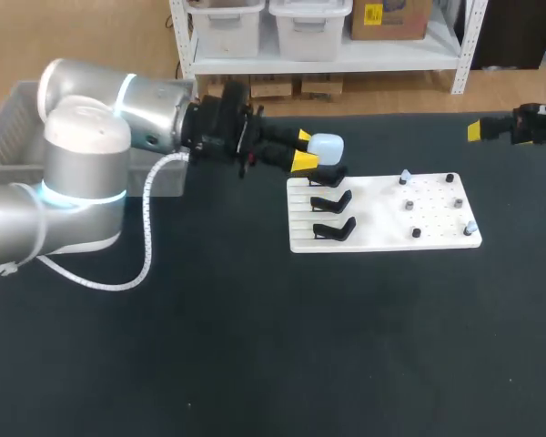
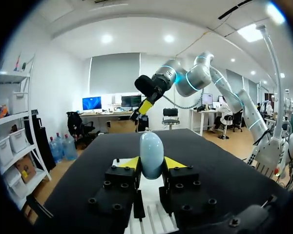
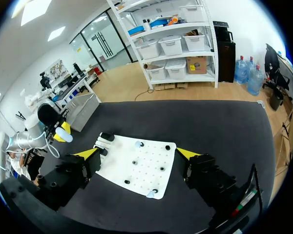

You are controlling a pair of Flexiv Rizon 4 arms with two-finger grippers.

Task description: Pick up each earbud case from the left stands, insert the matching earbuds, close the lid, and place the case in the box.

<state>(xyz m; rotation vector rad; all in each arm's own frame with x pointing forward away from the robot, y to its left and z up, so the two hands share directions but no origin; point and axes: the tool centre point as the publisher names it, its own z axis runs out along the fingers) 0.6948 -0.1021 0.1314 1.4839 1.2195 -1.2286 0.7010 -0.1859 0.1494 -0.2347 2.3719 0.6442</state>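
- Over the top stand [image 1: 328,177] of the white board [image 1: 437,235]: pale-blue earbud case [image 1: 328,145], pinched between the left gripper's [image 1: 306,149] yellow tips.
- Right gripper [image 3: 137,154]: spread, empty, well apart from the case.
- Handling: grip the case by its sides and keep it level, so the lid stays reachable.
- Grey box [image 1: 7,127]: at the bench's [image 1: 255,355] left edge.

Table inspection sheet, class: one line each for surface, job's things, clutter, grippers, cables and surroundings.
Surface: black table with a white board on it.
Job's things: pale blue earbud case held near three empty black stands; small pieces on the board, too small to identify; grey box behind the left arm.
Clutter: nothing seen.
Grippers: left gripper shut on the case; right gripper open, empty.
Cables: white coiled cable loops from the left arm.
Surroundings: white shelves with bins, office desks.
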